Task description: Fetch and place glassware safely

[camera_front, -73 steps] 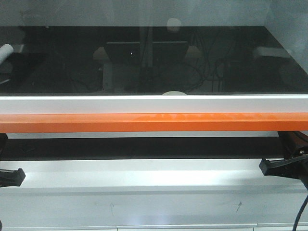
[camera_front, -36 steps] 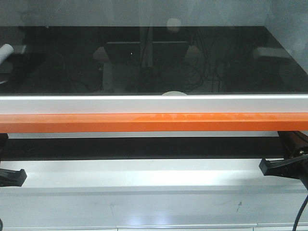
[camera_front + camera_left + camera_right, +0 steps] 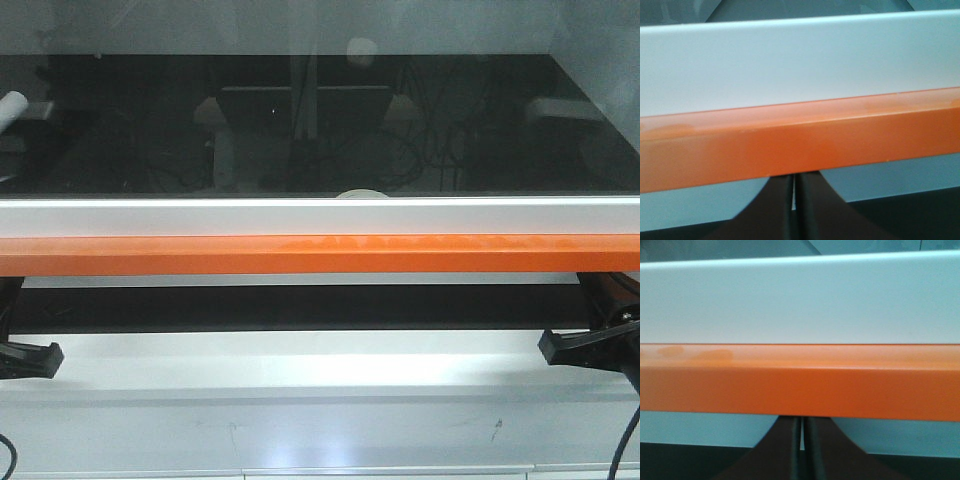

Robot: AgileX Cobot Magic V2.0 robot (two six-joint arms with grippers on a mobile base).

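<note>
Only the cream-white lid top of the glass jar (image 3: 360, 194) shows, behind the dark glass pane and just above the silver frame; its body is hidden. My left gripper (image 3: 28, 358) is low at the left edge and my right gripper (image 3: 580, 345) low at the right, both below the orange bar (image 3: 320, 254). In the left wrist view the left gripper (image 3: 792, 180) is shut with a hair-thin slit, its tips under the orange bar (image 3: 800, 145). In the right wrist view the right gripper (image 3: 801, 422) is shut the same way under the bar (image 3: 800, 385).
A dark reflective glass sash (image 3: 320, 120) in a silver frame (image 3: 320, 215) closes off the space in front. A white ledge (image 3: 300, 365) lies below the bar. A white cylinder end (image 3: 12, 105) shows at the far left behind the glass.
My left gripper has moved slightly to the right. The right gripper and the orange bar have not moved.
</note>
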